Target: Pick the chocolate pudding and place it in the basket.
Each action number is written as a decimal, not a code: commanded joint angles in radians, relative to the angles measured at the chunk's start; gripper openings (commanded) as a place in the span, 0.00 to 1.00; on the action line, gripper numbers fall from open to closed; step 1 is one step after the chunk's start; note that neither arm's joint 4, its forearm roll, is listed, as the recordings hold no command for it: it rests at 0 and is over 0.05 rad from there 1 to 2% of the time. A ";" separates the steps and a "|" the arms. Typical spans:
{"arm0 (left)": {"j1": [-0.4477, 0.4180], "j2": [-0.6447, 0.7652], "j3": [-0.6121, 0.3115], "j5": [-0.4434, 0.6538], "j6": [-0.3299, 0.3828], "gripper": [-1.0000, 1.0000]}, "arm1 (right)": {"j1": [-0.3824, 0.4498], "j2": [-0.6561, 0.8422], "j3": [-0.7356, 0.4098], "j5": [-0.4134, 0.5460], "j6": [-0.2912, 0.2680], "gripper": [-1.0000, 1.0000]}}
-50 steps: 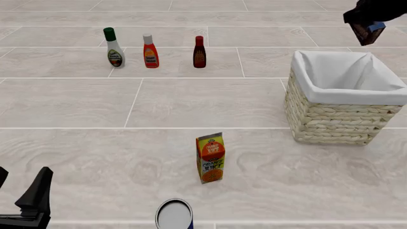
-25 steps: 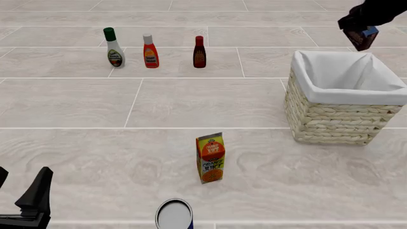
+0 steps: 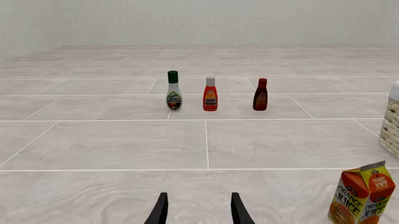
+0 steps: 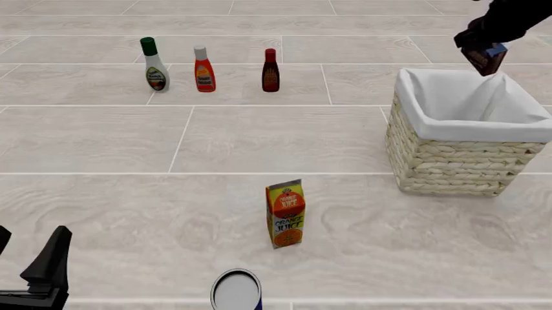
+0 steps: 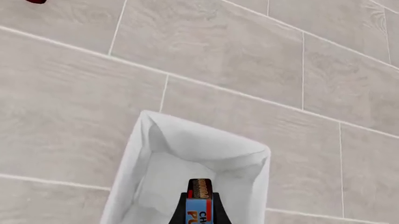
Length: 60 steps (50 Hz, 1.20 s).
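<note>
Wicker basket (image 4: 453, 161), white cloth lining, 1, far right, edge cut off. Orange carton (image 4: 286, 214) reads "ORANGE JUICE". 3 sauce bottles (image 4: 205, 69) in far row, labels too small to read. Pudding (image 4: 487, 58) above basket's far rim, pinched by right gripper (image 4: 476, 44), print partly hidden. Left gripper (image 3: 198, 212) spread, holds nothing. White round thing (image 4: 236, 290) at near edge, cut off.

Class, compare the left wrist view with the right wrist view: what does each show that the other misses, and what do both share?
Only the left wrist view shows the three sauce bottles in a row, the white one, the orange one and the dark one, the orange juice carton, and the open left tool. Only the right wrist view shows the chocolate pudding held in the right tool above the basket's white lining. Both share the basket, a sliver in the left view, and the tiled surface.
</note>
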 commanded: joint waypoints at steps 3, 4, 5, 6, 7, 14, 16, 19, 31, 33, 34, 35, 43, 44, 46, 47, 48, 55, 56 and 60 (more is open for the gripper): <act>0.001 0.001 0.000 -0.001 0.000 1.00 | 0.008 0.022 0.037 -0.030 0.011 0.00; 0.001 0.001 0.000 -0.001 0.000 1.00 | 0.012 0.030 0.019 -0.025 0.020 0.00; 0.002 0.001 0.000 -0.001 0.000 1.00 | 0.017 0.037 0.009 -0.023 0.027 0.00; 0.001 0.001 0.000 -0.001 0.000 1.00 | 0.017 0.039 0.013 -0.026 0.026 0.00; 0.002 0.001 0.000 -0.001 0.000 1.00 | 0.017 0.044 0.012 -0.030 0.028 0.00; 0.002 0.001 0.000 -0.001 0.000 1.00 | 0.020 0.065 0.019 -0.046 0.032 0.00; 0.001 0.001 0.000 -0.001 0.000 1.00 | 0.019 0.069 0.023 -0.051 0.030 0.00; 0.002 0.001 0.000 -0.001 0.000 1.00 | 0.016 0.071 0.030 -0.057 0.029 0.00; 0.001 0.001 0.000 -0.001 0.000 1.00 | 0.010 0.044 0.175 -0.152 0.036 0.00; 0.001 0.001 0.000 -0.001 0.000 1.00 | 0.009 0.042 0.189 -0.162 0.038 0.00; 0.001 0.001 0.000 -0.001 0.000 1.00 | 0.008 0.039 0.206 -0.174 0.040 0.00; 0.001 0.001 0.000 -0.001 0.000 1.00 | 0.008 0.038 0.208 -0.175 0.040 0.00; 0.002 0.001 0.000 -0.001 0.000 1.00 | 0.004 0.030 0.279 -0.222 0.040 0.00; 0.002 0.001 0.000 -0.001 0.000 1.00 | 0.003 0.027 0.296 -0.232 0.037 0.00; 0.002 0.001 0.000 -0.001 0.000 1.00 | 0.001 0.026 0.309 -0.241 0.035 0.00; 0.002 0.001 0.000 -0.001 0.000 1.00 | 0.000 0.026 0.309 -0.241 0.036 0.00; 0.002 0.001 0.000 -0.001 0.000 1.00 | 0.000 0.026 0.309 -0.241 0.036 0.00; 0.001 0.001 0.000 -0.001 0.000 1.00 | -0.003 0.023 0.346 -0.271 0.038 0.00; 0.001 0.001 0.000 -0.001 0.000 1.00 | -0.005 0.023 0.353 -0.278 0.040 0.00; 0.001 0.001 0.000 -0.001 0.000 1.00 | -0.007 0.024 0.371 -0.291 0.041 0.00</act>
